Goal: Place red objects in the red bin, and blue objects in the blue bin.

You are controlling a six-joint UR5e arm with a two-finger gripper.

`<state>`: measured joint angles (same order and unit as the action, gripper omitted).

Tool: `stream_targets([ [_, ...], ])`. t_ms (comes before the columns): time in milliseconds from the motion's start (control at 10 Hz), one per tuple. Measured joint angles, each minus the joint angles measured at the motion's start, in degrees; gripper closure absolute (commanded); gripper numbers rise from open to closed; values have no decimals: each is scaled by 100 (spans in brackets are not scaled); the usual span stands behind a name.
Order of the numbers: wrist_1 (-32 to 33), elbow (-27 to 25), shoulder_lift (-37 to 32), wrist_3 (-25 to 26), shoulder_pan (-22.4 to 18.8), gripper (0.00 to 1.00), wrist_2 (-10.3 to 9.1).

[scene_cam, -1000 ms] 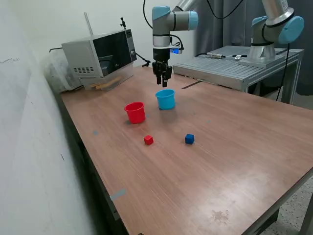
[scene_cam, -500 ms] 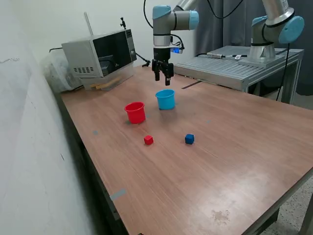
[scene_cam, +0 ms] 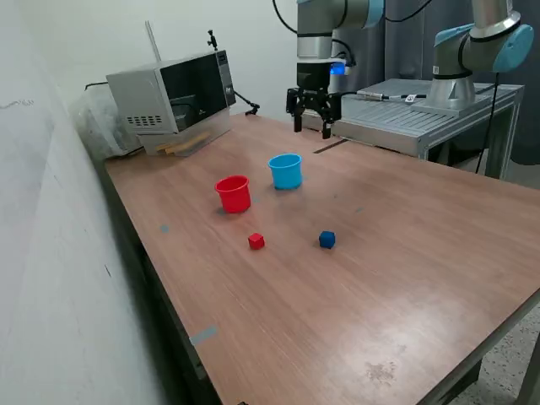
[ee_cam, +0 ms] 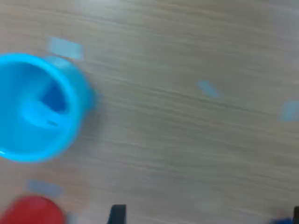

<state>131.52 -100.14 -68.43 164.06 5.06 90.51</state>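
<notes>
Gripper: gripper [scene_cam: 315,126] hangs high over the far side of the table [scene_cam: 405,253], fingers spread apart, nothing between them
Blue bin: light blue cup [scene_cam: 286,170] upright on the table, nearer the camera than the gripper and to the exterior view's left of it; wrist view is blurred but shows a dark blue shape [ee_cam: 52,99] inside the cup
Red bin: red cup [scene_cam: 234,193] upright, just beside the light blue cup, apart from it
Red cube: one [scene_cam: 256,241] on the table, near the red cup, on its camera side
Blue cube: one [scene_cam: 326,240] on the table, to the exterior view's right of the red cube, apart from it
Background: microwave [scene_cam: 173,97] at the far left corner
</notes>
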Motion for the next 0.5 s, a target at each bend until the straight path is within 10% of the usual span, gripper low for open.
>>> stream_targets([
  [500, -758, 442, -670, 223, -1245, 0, -12],
])
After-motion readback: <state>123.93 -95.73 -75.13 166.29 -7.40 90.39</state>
